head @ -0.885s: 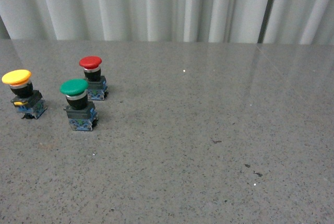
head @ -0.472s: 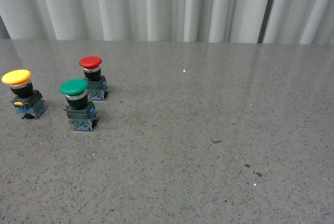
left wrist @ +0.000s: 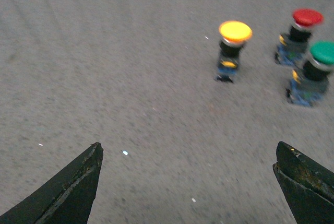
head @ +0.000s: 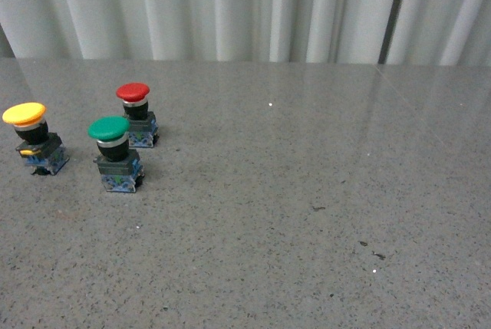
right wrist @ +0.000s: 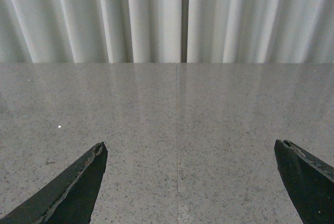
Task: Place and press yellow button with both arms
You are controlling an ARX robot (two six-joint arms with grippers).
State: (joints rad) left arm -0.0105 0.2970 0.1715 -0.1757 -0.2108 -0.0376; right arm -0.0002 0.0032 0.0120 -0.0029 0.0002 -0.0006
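The yellow button (head: 31,136) stands upright at the far left of the grey table, yellow cap on a black neck and blue-grey base. In the left wrist view the yellow button (left wrist: 232,49) is ahead of my left gripper (left wrist: 190,153), well beyond its wide-apart black fingertips (left wrist: 78,182). The left gripper is open and empty. My right gripper (right wrist: 190,148) is open too, with only bare table and curtain ahead of it. Neither arm shows in the front view.
A green-capped button (head: 116,152) and a red-capped button (head: 136,114) stand just right of the yellow one. The speckled grey table (head: 307,191) stretches to the right. A white pleated curtain (head: 245,7) hangs behind its far edge.
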